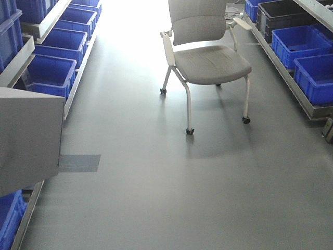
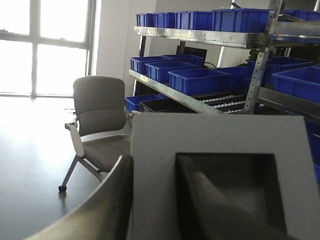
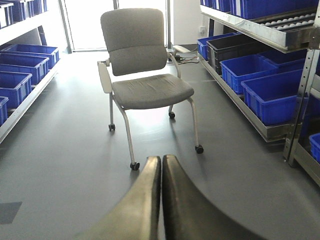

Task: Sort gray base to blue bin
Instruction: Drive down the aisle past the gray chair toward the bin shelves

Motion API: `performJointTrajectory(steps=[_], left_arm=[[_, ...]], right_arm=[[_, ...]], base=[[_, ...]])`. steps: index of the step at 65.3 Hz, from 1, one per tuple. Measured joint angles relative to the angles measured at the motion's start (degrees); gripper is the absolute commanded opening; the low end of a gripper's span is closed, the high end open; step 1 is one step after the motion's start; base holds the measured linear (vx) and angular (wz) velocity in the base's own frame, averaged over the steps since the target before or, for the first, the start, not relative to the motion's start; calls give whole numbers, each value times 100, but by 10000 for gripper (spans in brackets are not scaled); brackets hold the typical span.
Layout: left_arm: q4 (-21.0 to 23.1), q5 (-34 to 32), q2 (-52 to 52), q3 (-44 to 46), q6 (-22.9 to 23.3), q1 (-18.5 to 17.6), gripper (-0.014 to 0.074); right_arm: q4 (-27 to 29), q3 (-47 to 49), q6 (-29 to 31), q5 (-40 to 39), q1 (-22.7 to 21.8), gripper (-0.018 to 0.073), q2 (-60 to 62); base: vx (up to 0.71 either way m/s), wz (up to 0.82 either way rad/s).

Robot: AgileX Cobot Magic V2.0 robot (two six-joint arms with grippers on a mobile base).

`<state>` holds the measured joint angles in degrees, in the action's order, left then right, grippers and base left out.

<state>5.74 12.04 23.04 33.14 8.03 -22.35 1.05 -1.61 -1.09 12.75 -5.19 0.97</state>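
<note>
My left gripper (image 2: 152, 165) is shut on the gray base (image 2: 215, 135). One finger (image 2: 107, 200) presses the block's left outer side and the other sits inside its square recess. The base fills the lower right of the left wrist view and shows as a large gray block at the left edge of the front view (image 1: 28, 135), held up above the floor. Blue bins stand on the left rack (image 1: 49, 75) and the right rack (image 1: 299, 44), (image 2: 200, 80), (image 3: 272, 95). My right gripper (image 3: 161, 159) is shut and empty above the floor.
A gray wheeled chair (image 1: 208, 62) stands in the aisle ahead; it also shows in the wrist views (image 2: 100, 110), (image 3: 145, 90). Metal racks with several blue bins line both sides. A black crate (image 3: 230, 47) sits on the right lower shelf. Gray floor (image 1: 171, 182) lies between.
</note>
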Motion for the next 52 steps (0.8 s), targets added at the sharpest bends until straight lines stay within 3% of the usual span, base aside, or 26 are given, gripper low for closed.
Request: performJointTrajectory(steps=[37, 52], left_arm=[[0, 0, 0, 0, 0, 0, -6], [0, 0, 0, 0, 0, 0, -6]], right_arm=[[0, 0, 0, 0, 0, -5, 0], [0, 0, 0, 0, 0, -5, 0]], base=[[34, 1], [28, 35]])
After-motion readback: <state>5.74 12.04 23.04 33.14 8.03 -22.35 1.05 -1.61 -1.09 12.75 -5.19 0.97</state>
